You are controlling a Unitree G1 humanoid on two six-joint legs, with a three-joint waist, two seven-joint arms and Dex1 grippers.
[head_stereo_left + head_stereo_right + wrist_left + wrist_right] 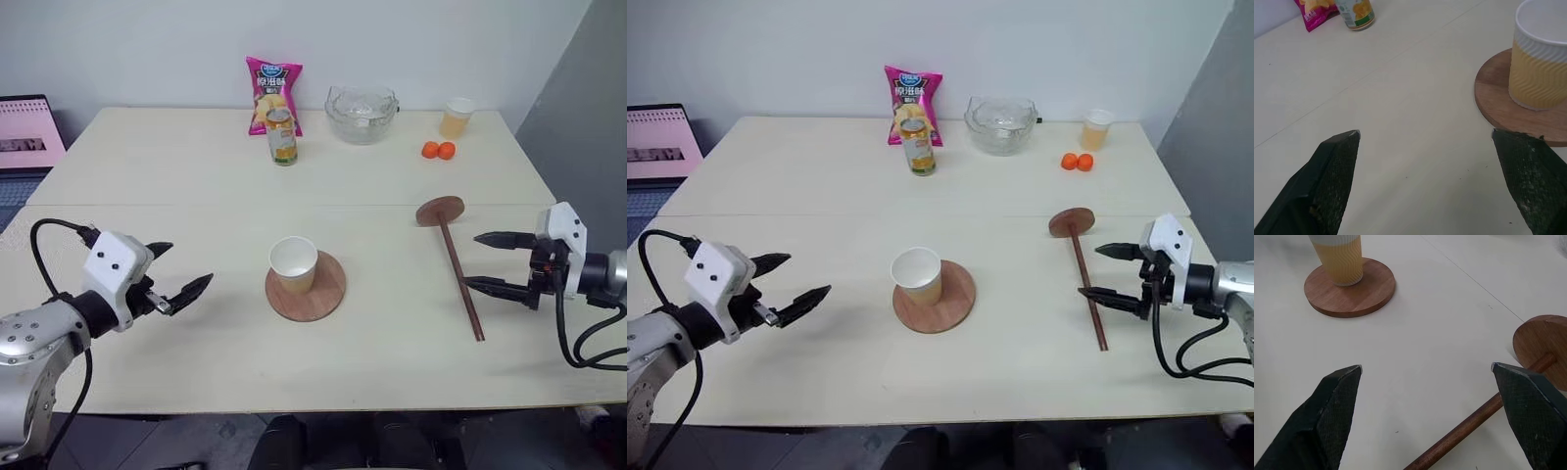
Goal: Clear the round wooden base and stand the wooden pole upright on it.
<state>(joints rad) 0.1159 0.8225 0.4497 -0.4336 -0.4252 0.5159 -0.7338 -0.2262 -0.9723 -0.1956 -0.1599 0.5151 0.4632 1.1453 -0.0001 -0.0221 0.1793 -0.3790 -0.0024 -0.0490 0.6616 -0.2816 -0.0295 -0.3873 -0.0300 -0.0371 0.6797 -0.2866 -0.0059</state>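
While both hands hang open over the table (176, 392), the left hand (176, 274) points at the paper cup (293, 265) standing on the round base (312, 290). Beyond it to the right, the pole (458, 274) lies flat, running near to far with its disc at the far end, just beside the right hand (495, 262).

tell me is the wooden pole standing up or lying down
Lying down: the wooden pole rests flat on the table, its disc end away from the robot.
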